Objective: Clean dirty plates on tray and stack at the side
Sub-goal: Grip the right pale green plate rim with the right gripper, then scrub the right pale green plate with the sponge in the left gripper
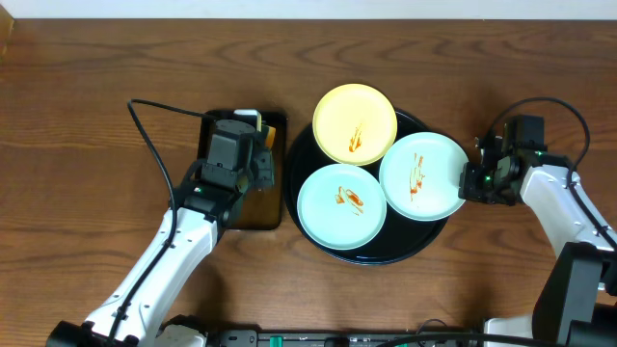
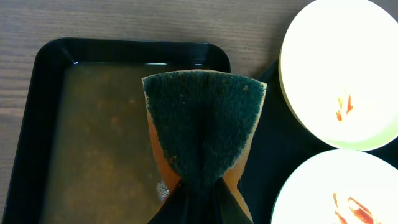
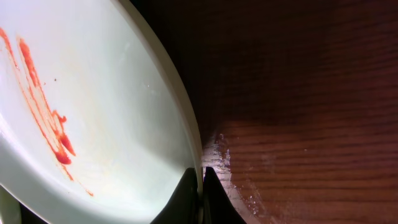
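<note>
A large round glossy black tray (image 1: 405,239) sits in the middle of the brown wooden worktop (image 1: 96,58) and carries all three plates. The pale yellow round plate (image 1: 355,123) lies at the tray's far edge, its rim reaching over the tray's border, with a small orange-red smear near its middle. The near pale blue-white plate (image 1: 341,206) rests on the tray's near-left part, also smeared. The right-hand pale blue-white plate (image 1: 422,175) lies on the tray's right side, streaked with red sauce, its outer rim at the tray's right edge.

The right claw (image 3: 200,186) is clenched on that outer rim, one finger above it and one below, just beyond the tray's right edge.

Left of the tray, just beside it, stands a smaller rectangular black tray (image 2: 37,81) holding brownish liquid. The left claw (image 2: 199,198) hangs over it, clamped on a folded orange sponge with a dark green scouring face (image 2: 202,118), which fans out above the liquid toward the round tray's left rim.
</note>
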Robot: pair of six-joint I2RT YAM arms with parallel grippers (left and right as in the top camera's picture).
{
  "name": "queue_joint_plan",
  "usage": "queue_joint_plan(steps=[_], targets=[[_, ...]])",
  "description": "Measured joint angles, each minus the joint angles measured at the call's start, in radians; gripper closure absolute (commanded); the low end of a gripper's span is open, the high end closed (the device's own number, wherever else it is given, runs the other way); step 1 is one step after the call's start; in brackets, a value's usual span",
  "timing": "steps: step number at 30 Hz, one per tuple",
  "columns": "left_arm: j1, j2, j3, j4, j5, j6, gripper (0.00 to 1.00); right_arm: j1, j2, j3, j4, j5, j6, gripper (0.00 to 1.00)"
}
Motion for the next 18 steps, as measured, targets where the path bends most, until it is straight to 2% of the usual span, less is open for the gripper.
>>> queue_joint_plan(steps=[12,14,18], targets=[[0.0,0.0,0.0,-0.029,0.013,-0.04,0.93,0.0,0.0,0.003,-0.031,0.0,0.001,0.99],[0.0,0.0,0.0,-0.053,0.014,-0.087,0.93,0.001,0.0,0.003,-0.039,-0.003,0.003,0.99],[0.0,0.0,-0.001,-0.137,0.042,-0.266,0.93,0.002,0.0,0.004,-0.071,-0.012,0.003,0.99]])
